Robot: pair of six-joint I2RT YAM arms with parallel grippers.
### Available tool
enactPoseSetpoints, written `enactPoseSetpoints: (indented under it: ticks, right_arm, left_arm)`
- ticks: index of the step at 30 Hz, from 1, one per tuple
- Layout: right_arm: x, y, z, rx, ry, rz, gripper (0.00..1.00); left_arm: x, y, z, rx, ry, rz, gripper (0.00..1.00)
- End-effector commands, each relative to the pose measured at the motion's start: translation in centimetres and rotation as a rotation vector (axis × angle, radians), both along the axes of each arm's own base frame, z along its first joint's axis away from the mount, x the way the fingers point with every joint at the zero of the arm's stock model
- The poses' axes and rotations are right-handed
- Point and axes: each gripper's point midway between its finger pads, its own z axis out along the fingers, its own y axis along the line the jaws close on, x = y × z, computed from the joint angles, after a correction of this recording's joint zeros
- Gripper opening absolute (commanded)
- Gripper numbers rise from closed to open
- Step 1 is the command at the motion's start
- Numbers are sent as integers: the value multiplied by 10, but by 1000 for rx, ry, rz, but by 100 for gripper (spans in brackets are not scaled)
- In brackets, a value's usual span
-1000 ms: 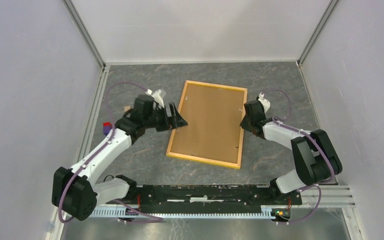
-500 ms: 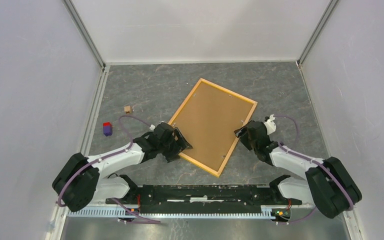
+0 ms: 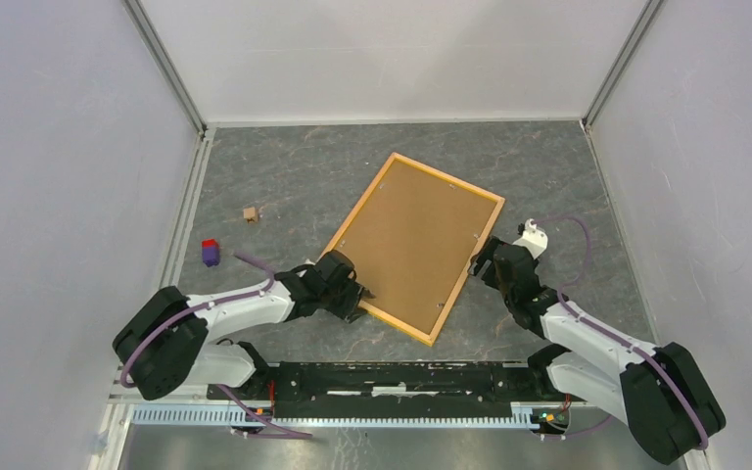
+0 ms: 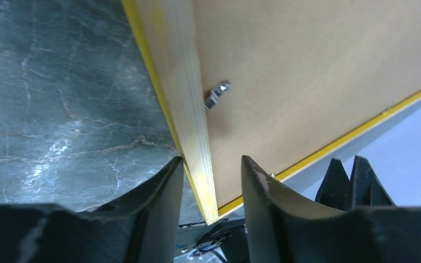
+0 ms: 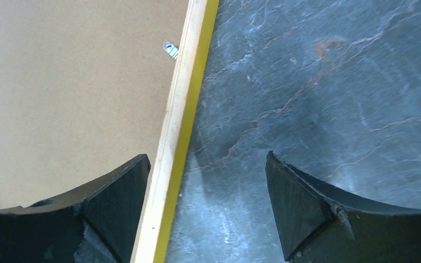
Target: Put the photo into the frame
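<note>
Your 2 arms stretch low. The left claw (image 3: 360, 297) straddles the frame (image 3: 448, 177) at its lower-left edge, grip unclear. The right claw (image 3: 480, 259) gapes over its right edge. The frame lies mid-picture, long axis upper-right to lower-left.

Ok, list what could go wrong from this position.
Left gripper straddles a rail of the frame near one corner; closing there may swivel or skid the frame instead of holding it. Right gripper is open across another rail, one finger over the backing board, so descending could catch the metal clip or press the board.
</note>
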Motion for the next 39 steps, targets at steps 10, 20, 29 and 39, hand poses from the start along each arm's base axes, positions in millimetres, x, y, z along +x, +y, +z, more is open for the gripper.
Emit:
enactPoseSetpoints:
  ticks: [10, 20, 29, 39]
  right_arm:
    - [10, -27, 33, -264, -99, 61, 89]
    - [75, -28, 83, -686, 13, 381, 98]
    - [117, -22, 40, -567, 168, 527, 98]
    - [114, -10, 0, -314, 239, 531, 91]
  left_arm:
    - [2, 43, -44, 302, 9, -29, 9]
    - [6, 103, -46, 599, -28, -618, 2]
    - [33, 123, -16, 761, -79, -770, 2]
    - [56, 139, -4, 828, -19, -840, 2]
